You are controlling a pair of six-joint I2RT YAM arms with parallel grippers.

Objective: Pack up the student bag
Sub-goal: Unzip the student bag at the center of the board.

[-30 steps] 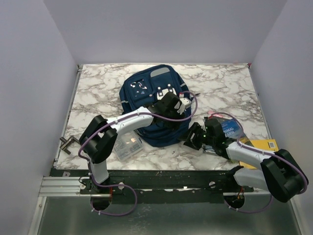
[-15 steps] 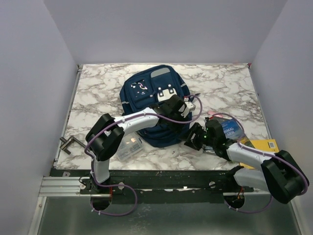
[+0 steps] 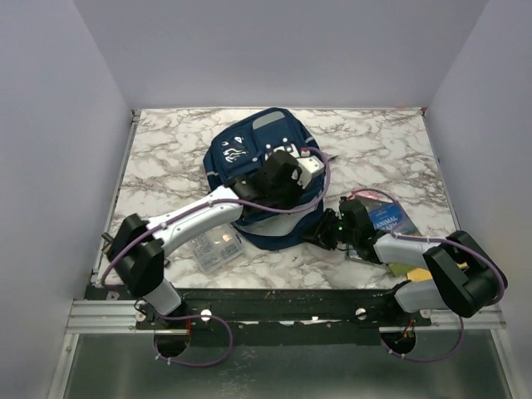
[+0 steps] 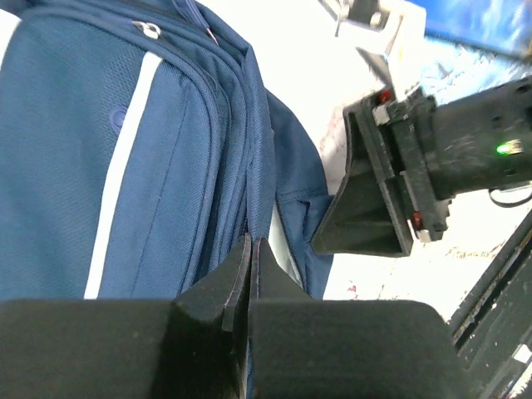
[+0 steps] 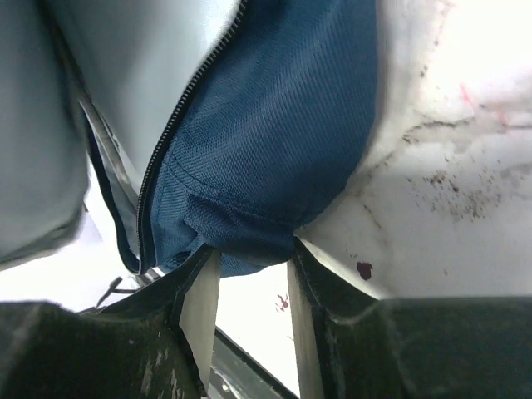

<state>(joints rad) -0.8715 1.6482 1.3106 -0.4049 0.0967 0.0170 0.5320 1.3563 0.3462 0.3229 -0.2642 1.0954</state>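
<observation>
Clear box [image 3: 218, 243], blue book [image 3: 391, 219]

The white, grey-veined marble counter [image 3: 166, 158] in front of me carried the navy student bag [image 3: 224, 170] at its middle, toward the back. A small clear plastic box [image 3: 218, 243] lay just beside the bag's near left corner. A blue booklet [image 3: 391, 219] lay to my right, near the bag.

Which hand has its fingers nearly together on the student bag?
The left hand, pinching thin fabric of the student bag at its seam; the right hand holds a thicker fold, fingers apart.
</observation>
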